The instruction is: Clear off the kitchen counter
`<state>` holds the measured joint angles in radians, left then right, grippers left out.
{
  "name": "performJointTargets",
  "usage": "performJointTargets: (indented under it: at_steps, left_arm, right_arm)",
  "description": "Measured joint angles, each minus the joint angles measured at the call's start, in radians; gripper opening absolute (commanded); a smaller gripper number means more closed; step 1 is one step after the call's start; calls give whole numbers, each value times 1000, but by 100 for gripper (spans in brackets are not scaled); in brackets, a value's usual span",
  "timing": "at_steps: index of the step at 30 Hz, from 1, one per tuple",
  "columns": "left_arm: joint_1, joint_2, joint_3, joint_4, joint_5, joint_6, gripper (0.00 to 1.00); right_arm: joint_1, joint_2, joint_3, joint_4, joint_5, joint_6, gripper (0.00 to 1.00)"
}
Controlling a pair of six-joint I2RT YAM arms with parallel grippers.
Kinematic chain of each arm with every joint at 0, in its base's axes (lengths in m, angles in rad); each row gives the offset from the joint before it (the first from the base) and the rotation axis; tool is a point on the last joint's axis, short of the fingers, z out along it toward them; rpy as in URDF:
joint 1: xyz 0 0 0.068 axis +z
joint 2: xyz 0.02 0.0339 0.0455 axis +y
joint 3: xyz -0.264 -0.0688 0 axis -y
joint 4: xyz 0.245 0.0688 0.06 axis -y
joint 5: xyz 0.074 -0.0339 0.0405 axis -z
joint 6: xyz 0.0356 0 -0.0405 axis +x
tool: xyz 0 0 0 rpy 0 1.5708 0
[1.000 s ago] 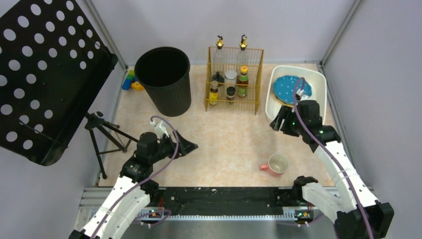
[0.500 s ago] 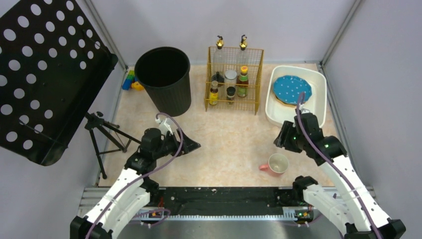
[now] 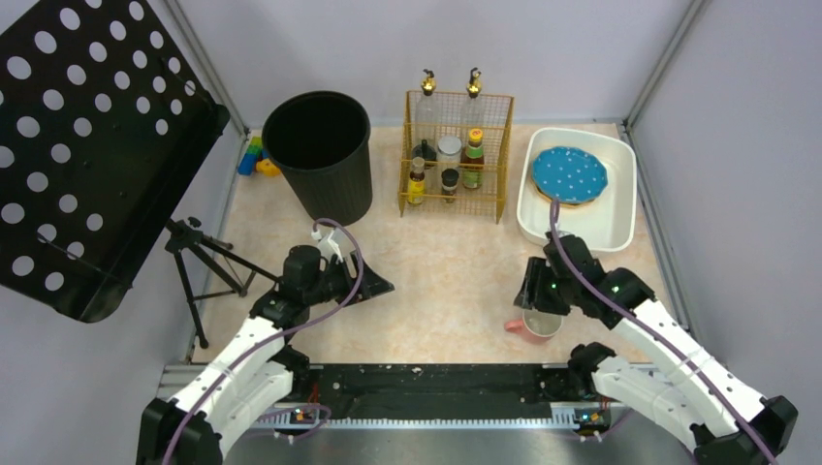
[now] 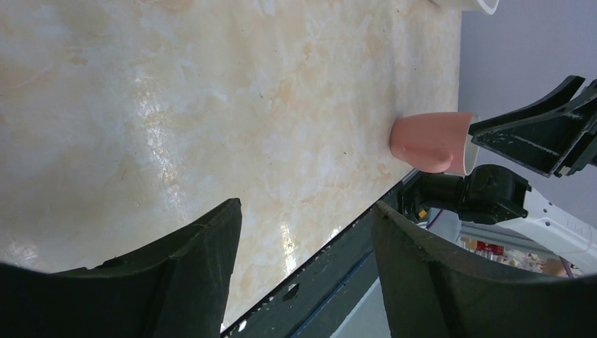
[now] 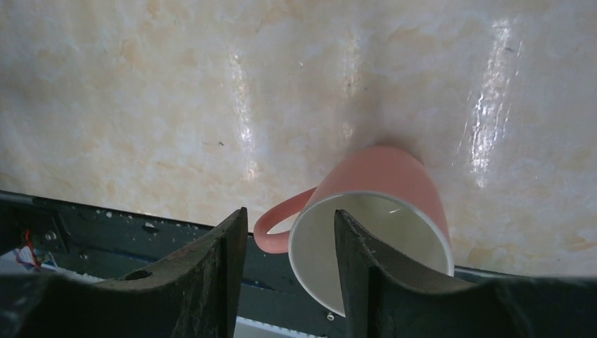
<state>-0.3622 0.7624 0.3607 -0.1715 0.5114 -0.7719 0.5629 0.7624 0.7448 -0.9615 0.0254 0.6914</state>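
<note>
The kitchen counter (image 3: 446,262) is a pale marbled top; it also shows in the left wrist view (image 4: 176,105) and the right wrist view (image 5: 211,84). A pink mug (image 3: 544,325) with a white inside stands upright near the front right edge, handle to the left. My right gripper (image 3: 531,295) is open just above it. In the right wrist view (image 5: 290,215) one finger is by the handle and the other over the mouth of the mug (image 5: 380,186), not touching. My left gripper (image 3: 378,285) is open and empty over the counter's left middle (image 4: 306,205), with the mug (image 4: 429,141) far ahead.
A white tub (image 3: 620,225) at the back right holds a blue dotted plate (image 3: 569,174). A yellow wire rack (image 3: 458,160) with bottles and a black bin (image 3: 320,155) stand at the back. A tripod (image 3: 199,262) with a black perforated board (image 3: 87,145) is at the left.
My right gripper has moved from beside the tub towards the front left and now hangs over the mug. My left gripper has shifted slightly right.
</note>
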Motion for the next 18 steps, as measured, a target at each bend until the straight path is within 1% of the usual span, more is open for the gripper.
performJointTargets:
  at_steps: [6,14,17,18]
  left_arm:
    - [0,2,0,2,2,5,72]
    - [0,29,0,14,2,8,72]
    - [0,33,0,15,4,8,72]
    - [0,33,0,15,5,8,72]
  right_arm:
    - [72,0,-68,2,13,51,47]
    - [82,8,-110,40,39,80,43]
    - [82,37,-129,63,43,80,39]
    - [83,49,-135,70,45,80,35]
